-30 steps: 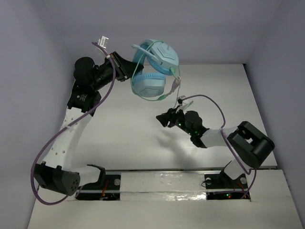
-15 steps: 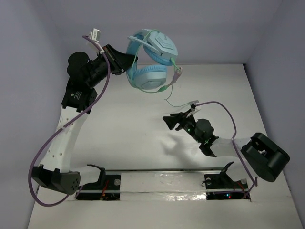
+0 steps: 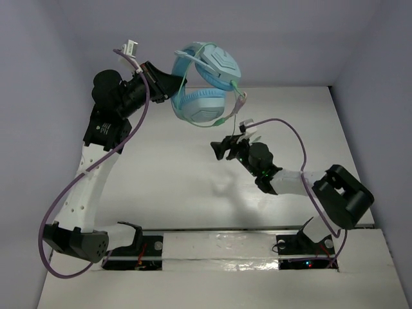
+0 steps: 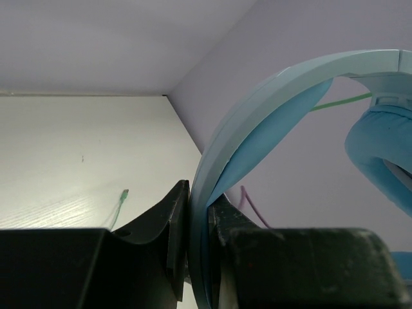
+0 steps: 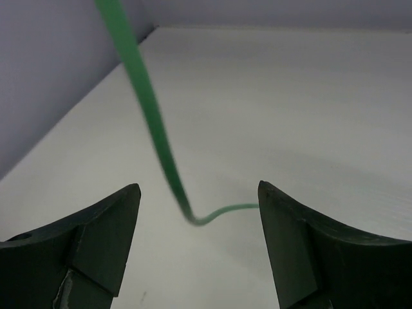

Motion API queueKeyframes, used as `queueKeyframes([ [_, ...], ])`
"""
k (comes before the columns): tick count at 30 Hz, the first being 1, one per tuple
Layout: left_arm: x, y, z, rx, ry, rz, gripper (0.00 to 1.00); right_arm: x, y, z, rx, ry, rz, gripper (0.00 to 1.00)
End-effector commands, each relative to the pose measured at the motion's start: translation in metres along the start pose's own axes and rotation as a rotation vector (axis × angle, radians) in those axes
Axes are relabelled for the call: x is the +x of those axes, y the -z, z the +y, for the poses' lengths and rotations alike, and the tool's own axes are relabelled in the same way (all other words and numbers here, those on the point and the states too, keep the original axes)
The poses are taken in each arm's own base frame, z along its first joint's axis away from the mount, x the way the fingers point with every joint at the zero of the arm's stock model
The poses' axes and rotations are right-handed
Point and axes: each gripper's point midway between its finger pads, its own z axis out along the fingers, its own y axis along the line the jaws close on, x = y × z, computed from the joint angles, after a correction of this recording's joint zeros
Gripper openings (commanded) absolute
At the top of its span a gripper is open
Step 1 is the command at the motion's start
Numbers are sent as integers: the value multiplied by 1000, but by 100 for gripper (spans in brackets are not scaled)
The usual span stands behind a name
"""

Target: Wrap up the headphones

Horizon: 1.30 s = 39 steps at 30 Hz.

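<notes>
Aloft by the back wall (image 3: 296,38), left jaws clamp headphones (image 3: 205,106); right jaws gape.

**White tabletop boxed in by pale lavender walls**

The white tabletop (image 3: 187,187) is stretching out matte and pale, and three plain lavender-grey walls are closing it in. The back wall (image 3: 290,38) is rising behind it, the left wall (image 3: 29,129) is slanting down one side, and the right wall (image 3: 386,96) is hemming the other. Light is falling softly and evenly, laying only a faint grey shadow (image 3: 225,188) on the surface. Along the near edge a glossy white strip (image 3: 219,239) is catching glare. In the left wrist view, fine grain is showing in the tabletop, and two walls are meeting at a corner (image 4: 168,96).
</notes>
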Motion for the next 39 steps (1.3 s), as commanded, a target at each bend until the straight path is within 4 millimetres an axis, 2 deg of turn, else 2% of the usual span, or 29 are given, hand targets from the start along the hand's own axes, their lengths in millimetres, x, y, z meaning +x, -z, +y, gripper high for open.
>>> queueKeyframes([
  [1, -33, 18, -54, 140, -43, -86, 0, 7, -16, -11, 44, 107, 2, 80],
  [4, -33, 20, -59, 151, -47, -75, 0, 2, -27, -16, 67, 113, -26, 79],
  [5, -34, 21, -61, 158, -47, -75, 0, 9, -32, -19, 73, 118, -21, 78],
  [8, -34, 25, -68, 175, -46, -73, 0, 8, -43, -19, 71, 124, -59, 73],
  [9, -34, 28, -69, 175, -49, -72, 0, 15, -45, -20, 67, 125, -49, 71],
  [12, -34, 30, -66, 152, -59, -75, 0, 14, -49, -17, 47, 100, -79, 39],
  [13, -34, 30, -65, 148, -61, -78, 0, 16, -49, -12, 19, 94, -71, 24],
  [16, -33, 29, -63, 149, -43, -82, 0, 16, -49, 2, -48, 60, -65, 0],
  [17, -29, 27, -58, 137, -28, -75, 0, 15, -47, 7, -68, 34, -61, 0],
  [18, -34, 27, -59, 143, -32, -103, 0, 15, -43, 10, -84, 23, -57, 0],
  [20, -30, 24, -48, 119, 1, -115, 0, 1, -34, 21, -129, -25, -82, 0],
  [22, -36, 23, -42, 104, 21, -168, 0, 3, -25, 25, -134, -45, -67, 0],
  [23, -33, 20, -28, 65, 42, -184, 0, 10, -21, 31, -134, -63, -14, 0],
  [24, -47, 22, -17, 13, 49, -277, 0, 15, -16, 47, -158, -72, 16, 0],
  [25, -50, 22, -11, -2, 59, -312, 0, 14, -15, 45, -144, -77, 21, 0],
  [26, -50, 20, 3, -45, 70, -341, 0, 22, -6, 63, -162, -93, 71, 0],
  [27, -64, 22, 19, -116, 75, -431, 0, 28, -3, 73, -174, -100, 109, 0],
  [28, -68, 22, 27, -141, 77, -471, 0, 24, -3, 88, -191, -104, 120, 0],
  [29, -65, 21, 44, -187, 88, -494, 0, 42, 8, 109, -216, -98, 204, 0],
  [31, -71, 20, 71, -274, 96, -570, 0, 49, 20, 135, -254, -93, 272, 0],
  [32, -66, 18, 86, -316, 100, -573, 0, 58, 29, 144, -260, -85, 334, 0],
  [33, -62, 15, 103, -363, 103, -579, 0, 62, 42, 162, -300, -86, 368, 0],
  [34, -61, 14, 109, -378, 95, -587, 0, 65, 49, 170, -317, -85, 399, 0],
  [35, -52, 14, 124, -415, 94, -581, 0, 74, 59, 173, -309, -67, 451, 0],
  [36, -44, 12, 129, -437, 89, -579, 0, 78, 69, 181, -320, -49, 480, 0],
  [39, -25, 17, 155, -545, 41, -574, 0, 72, 84, 179, -274, -7, 519, 0],
])
